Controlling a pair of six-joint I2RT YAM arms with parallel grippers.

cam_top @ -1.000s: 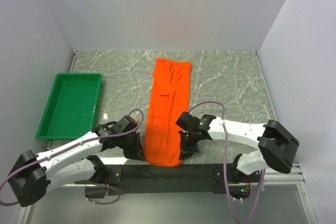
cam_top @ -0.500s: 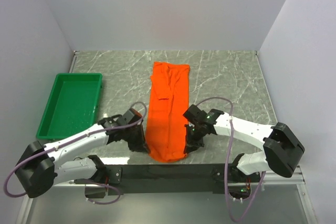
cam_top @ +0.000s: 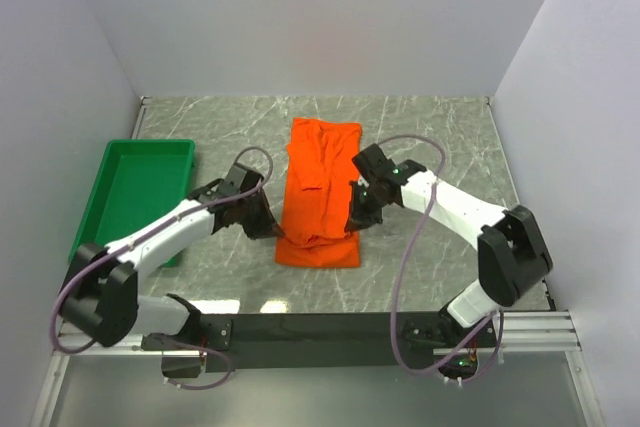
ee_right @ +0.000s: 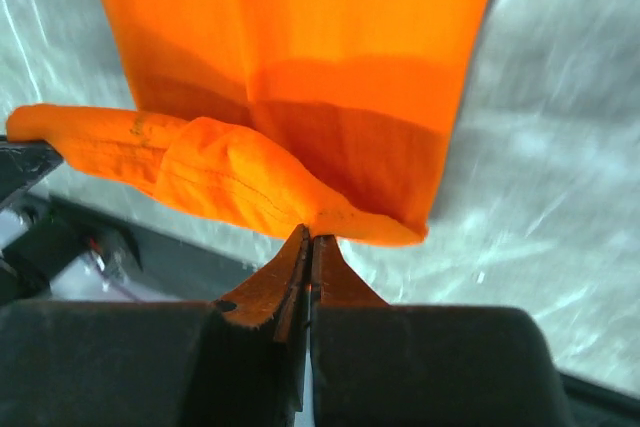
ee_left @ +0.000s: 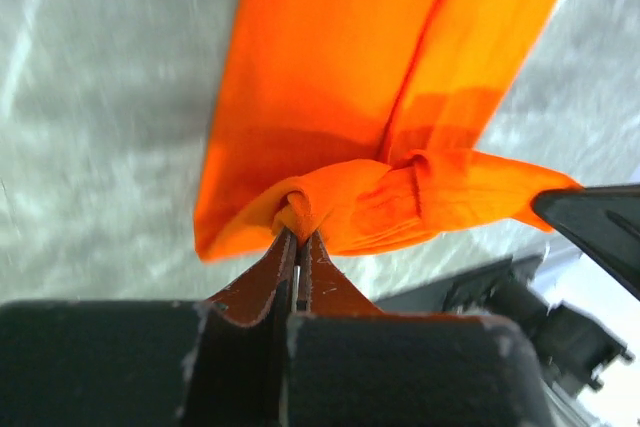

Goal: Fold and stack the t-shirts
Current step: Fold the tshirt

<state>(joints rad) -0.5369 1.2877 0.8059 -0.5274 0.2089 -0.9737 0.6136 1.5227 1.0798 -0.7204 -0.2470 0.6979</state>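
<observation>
The orange t-shirt (cam_top: 320, 187) lies as a long narrow strip on the marble table, its near end lifted and doubled over the middle. My left gripper (cam_top: 277, 234) is shut on the t-shirt's near left corner, which bunches at the fingertips in the left wrist view (ee_left: 298, 234) under the cloth (ee_left: 340, 77). My right gripper (cam_top: 356, 224) is shut on the near right corner, pinched at the tips in the right wrist view (ee_right: 310, 237), with the cloth (ee_right: 300, 57) spread beyond.
A green tray (cam_top: 135, 199) stands at the left of the table, close to my left arm. The grey marble table (cam_top: 440, 147) shows right of the shirt. White walls close the back and sides. A black rail (cam_top: 320, 329) runs along the near edge.
Both grippers have moved away from the near edge toward the back, carrying the shirt's near end up and over the middle. The strip now looks shorter.
</observation>
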